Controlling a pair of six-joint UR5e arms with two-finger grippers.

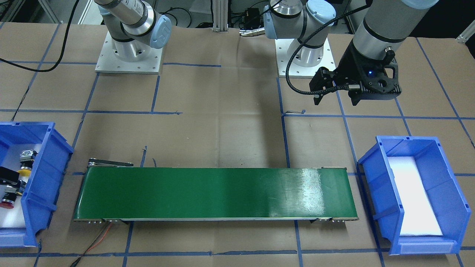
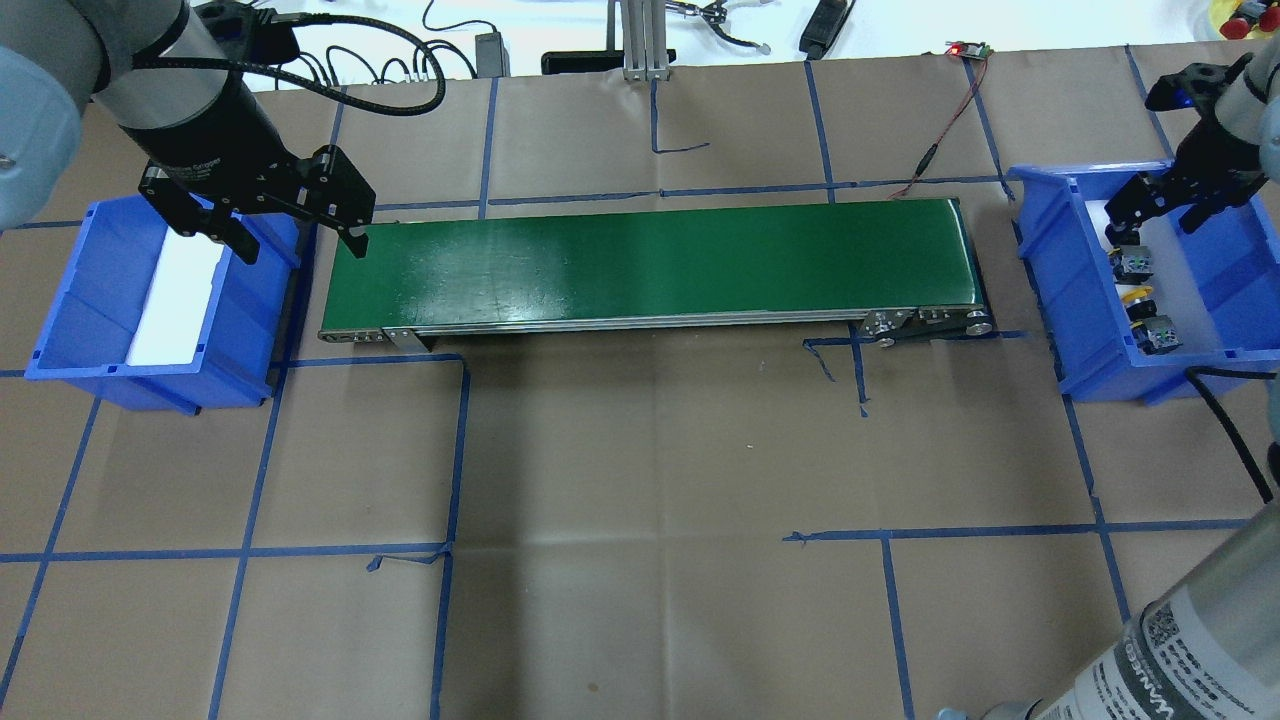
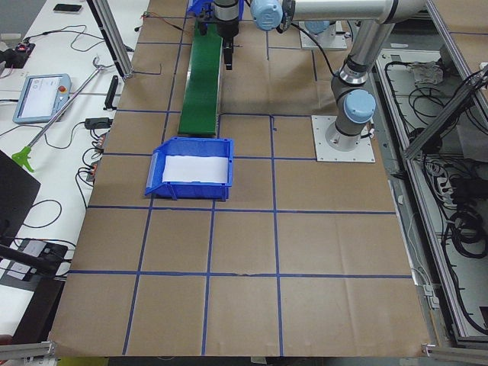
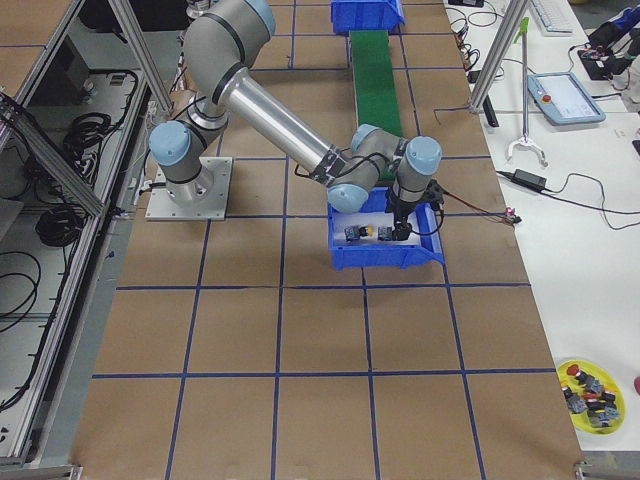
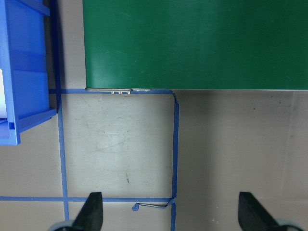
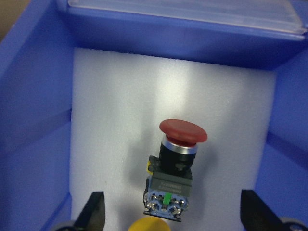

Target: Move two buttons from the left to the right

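Bin [image 2: 1060,290] walls enclose buttons [image 2: 1137,296] | conveyor [image 2: 650,260] between it and second bin [image 2: 85,285]

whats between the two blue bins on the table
The green conveyor belt runs lengthwise between the left blue bin and the right blue bin, which holds the buttons. The overhead view shows it best.

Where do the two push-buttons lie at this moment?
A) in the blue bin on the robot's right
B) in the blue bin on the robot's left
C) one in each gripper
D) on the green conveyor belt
A: the red button and the yellow button both lie on the white foam inside the right blue bin, below the open right gripper.
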